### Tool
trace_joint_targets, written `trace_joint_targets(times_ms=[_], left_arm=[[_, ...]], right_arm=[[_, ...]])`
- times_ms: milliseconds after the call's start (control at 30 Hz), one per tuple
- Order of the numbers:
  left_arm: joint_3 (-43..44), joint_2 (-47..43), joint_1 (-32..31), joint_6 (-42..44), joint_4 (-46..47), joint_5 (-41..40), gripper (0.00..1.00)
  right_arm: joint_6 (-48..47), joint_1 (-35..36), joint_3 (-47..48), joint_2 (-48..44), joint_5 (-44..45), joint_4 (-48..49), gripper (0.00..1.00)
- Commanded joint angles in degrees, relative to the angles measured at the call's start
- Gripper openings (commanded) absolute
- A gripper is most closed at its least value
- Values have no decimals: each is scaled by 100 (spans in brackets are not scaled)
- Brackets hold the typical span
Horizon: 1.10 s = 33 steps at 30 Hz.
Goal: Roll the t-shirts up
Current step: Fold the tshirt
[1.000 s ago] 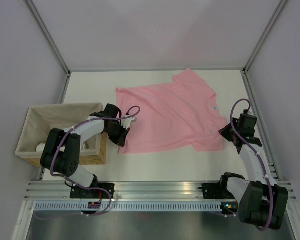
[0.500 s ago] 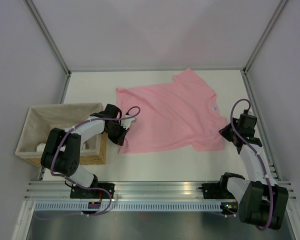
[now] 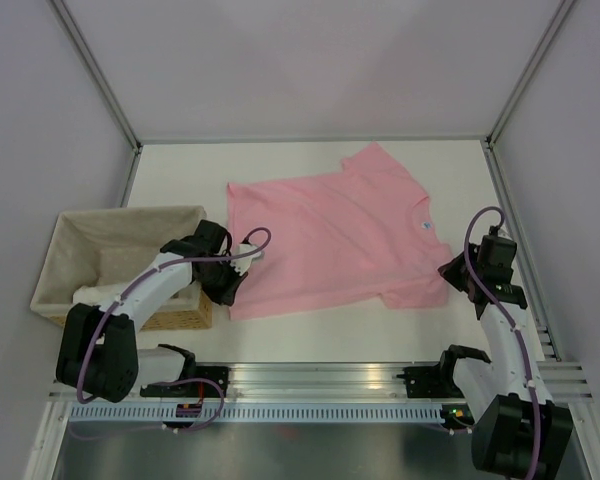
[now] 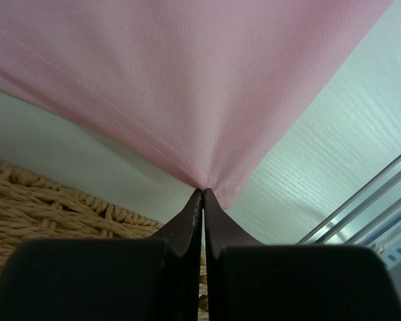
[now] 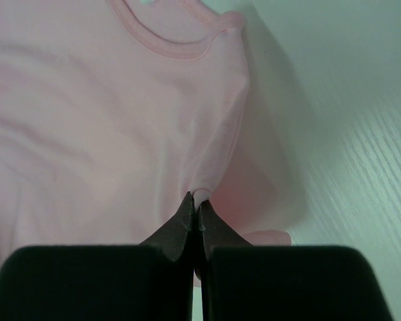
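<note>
The left fingers (image 4: 186,231) are clamped on the very tip of the near-left hem corner of the shirt (image 3: 330,235). The right fingers (image 5: 182,224) are pinched on a small fold by its near-right sleeve. The shirt lies spread on the worktop (image 3: 180,170), just right of the basket (image 3: 80,240). Either thin bite could slip under tension. An uneven pull would likely skew the cloth or drag it against the wicker.

The t-shirt (image 3: 330,235) is showing as soft, matt pink cloth with a fine dotted knit and a stitched hem. The basket (image 4: 47,214) is looking rough, of woven wicker, with a pale cloth liner (image 3: 110,250). The table (image 3: 280,160) is looking white, matt and faintly grained. The near rail (image 3: 310,380) is gleaming like brushed metal.
</note>
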Motion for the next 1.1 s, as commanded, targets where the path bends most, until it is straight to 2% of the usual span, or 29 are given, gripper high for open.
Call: trace_joint_targets(times_ms=[0, 200, 333, 500, 633, 667, 733, 800, 833, 867, 900, 967, 1000, 1067], left_arm=[[97, -367, 7, 326, -357, -152, 2], [1056, -413, 7, 19, -330, -64, 2], [1057, -500, 7, 36, -418, -73, 2], [995, -571, 16, -17, -550, -134, 2], [1459, -168, 16, -131, -366, -178, 2], [1887, 199, 7, -166, -331, -222, 2], [2521, 596, 16, -228, -295, -458, 2], [3680, 1211, 25, -385, -295, -608, 2], [4093, 1422, 33, -560, -260, -740, 2], [4898, 1598, 68, -666, -225, -828, 2], [5289, 1913, 95, -789, -164, -925, 2], [6210, 2117, 173, -1018, 116, -1258, 2], [6459, 2275, 218, -1071, 196, -1442, 2], [7169, 2408, 314, -1203, 381, -1593, 2]], right_arm=[[79, -32, -3, -249, 34, -273, 0], [212, -32, 339, -215, -28, -255, 0], [71, -32, 401, -241, -107, -598, 0], [272, -41, 410, -759, -151, -783, 0], [588, -41, 515, -287, -177, -73, 0], [694, -41, 602, 211, -343, 486, 0], [1054, -41, 1189, 828, -449, 964, 0], [1213, -32, 2304, 1847, -555, 1431, 0], [1248, -32, 2769, 2529, -547, 1458, 0], [1283, -32, 3261, 2841, -547, 1389, 0], [1310, -32, 4310, 3140, -573, 1240, 0], [1494, -32, 5283, 3754, -748, 1098, 0], [1555, -32, 6106, 3888, -827, 1107, 0], [1591, -32, 6884, 4188, -819, 1072, 0]])
